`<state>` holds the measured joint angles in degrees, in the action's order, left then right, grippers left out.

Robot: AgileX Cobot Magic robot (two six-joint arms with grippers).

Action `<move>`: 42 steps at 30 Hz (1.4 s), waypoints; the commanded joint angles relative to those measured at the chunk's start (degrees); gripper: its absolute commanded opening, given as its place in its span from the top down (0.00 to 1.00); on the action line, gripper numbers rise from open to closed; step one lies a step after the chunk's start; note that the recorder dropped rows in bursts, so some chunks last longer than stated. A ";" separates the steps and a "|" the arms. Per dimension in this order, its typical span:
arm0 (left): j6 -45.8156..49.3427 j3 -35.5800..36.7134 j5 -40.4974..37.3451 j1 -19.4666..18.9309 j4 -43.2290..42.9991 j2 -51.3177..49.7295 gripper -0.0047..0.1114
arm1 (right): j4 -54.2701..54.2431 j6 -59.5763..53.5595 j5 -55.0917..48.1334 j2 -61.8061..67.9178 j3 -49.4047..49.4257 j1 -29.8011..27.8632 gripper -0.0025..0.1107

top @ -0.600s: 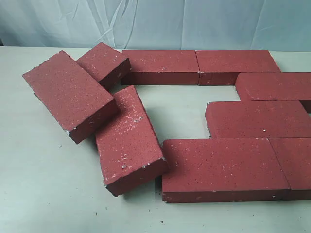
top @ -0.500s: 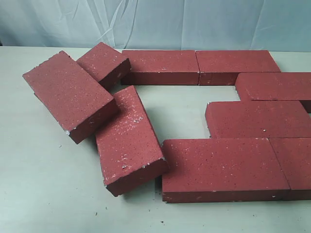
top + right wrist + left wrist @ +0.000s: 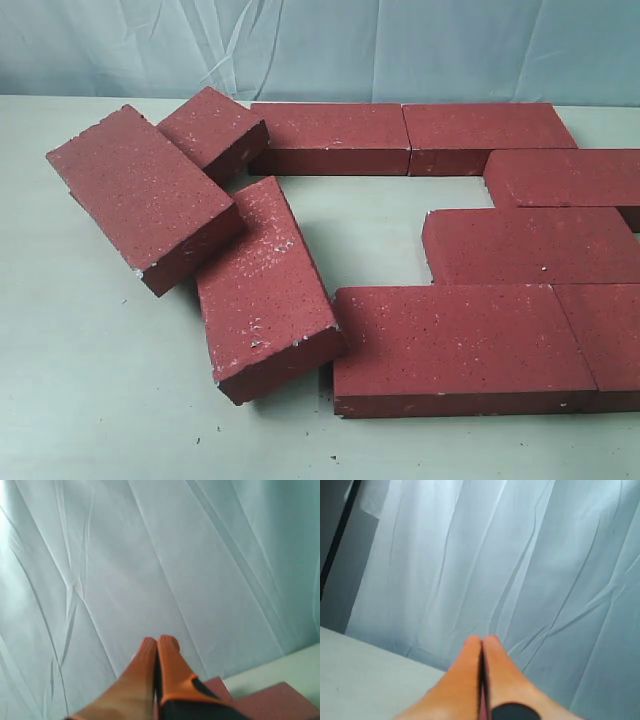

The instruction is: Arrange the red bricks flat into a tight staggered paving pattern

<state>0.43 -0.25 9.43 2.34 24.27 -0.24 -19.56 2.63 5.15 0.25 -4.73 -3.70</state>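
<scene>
Left fingers [image 3: 474, 652]: orange tips pressed together along their whole length, nothing between them. They point at the pale blue curtain [image 3: 535, 555]; a strip of bare bench [image 3: 360, 675] lies beneath.

Right fingers [image 3: 150, 655]: also closed tip to tip, gripping nothing, aimed at the same curtain. Two corners of red bricks [image 3: 277, 700] show low behind my right tips, well clear of them and not touching.

Brick layout on the bench [image 3: 80, 400], exterior view:
- Far row: two bricks flat, end to end, left one [image 3: 330, 135] and right one [image 3: 485, 128] touching.
- Right side: one flat brick [image 3: 570, 175] just nearer than the far row, another [image 3: 530, 242] nearer again, shifted leftward.
- Near row: a long flat brick [image 3: 460, 340] with a second [image 3: 605, 335] butted against its right end.
- Left cluster, loose: one angled brick [image 3: 215, 128] at the far row's left end; a large tilted brick [image 3: 140, 190] leaning across its neighbours; a skewed brick [image 3: 262, 290] whose right corner touches the near row.
- Open bench remains in the middle of the ring.

All faces are grainy with white speckles and chipped pale edges.
</scene>
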 commanded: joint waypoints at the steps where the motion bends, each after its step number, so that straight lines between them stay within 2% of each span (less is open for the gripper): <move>1: -0.73 0.15 5.79 -0.14 1.04 0.24 0.96 | -0.03 0.03 -1.13 4.21 -7.21 -0.26 0.99; 5: -0.88 -3.65 5.57 -0.14 2.97 -1.25 0.96 | 0.57 0.03 -1.71 11.80 -13.17 -0.26 0.99; 10: 0.41 -10.66 3.33 -0.14 2.39 -10.00 0.96 | 4.13 -0.08 -5.56 24.44 -21.41 -0.15 0.99; 14: 1.23 -17.01 -2.83 -0.14 -3.37 -19.62 0.96 | 8.67 -0.68 -10.70 33.08 -28.18 -0.15 0.99; 18: 1.23 -23.08 -10.55 -0.14 -11.62 -28.89 0.96 | 8.74 -4.52 -17.72 39.73 -34.70 0.34 0.99; 22: 1.23 -28.57 -17.55 -0.04 -18.45 -36.55 0.96 | 8.35 -15.86 -29.41 46.85 -41.65 4.05 0.99; 28: 2.32 -36.32 -30.61 0.52 -18.77 -44.92 0.96 | -1.19 -31.05 -43.39 55.95 -47.56 15.99 0.99; 31: 7.66 -39.14 -35.77 2.31 -12.74 -46.44 0.96 | -1.73 -33.66 -45.73 61.11 -48.23 23.64 0.99; 34: 15.19 -39.52 -37.64 3.90 -4.37 -46.44 0.96 | -0.73 -34.52 -48.28 66.53 -48.83 29.94 0.99; 37: 23.61 -39.12 -38.27 4.87 4.13 -46.44 0.96 | 0.11 -34.52 -53.36 71.46 -51.82 33.82 0.99; 42: 39.37 -38.87 -42.35 5.37 17.26 -48.18 0.96 | -1.53 -34.72 -61.18 77.31 -56.55 36.76 0.99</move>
<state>31.31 -39.29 -30.46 7.32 34.26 -47.05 -20.16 -31.38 -52.34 75.13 -59.03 31.74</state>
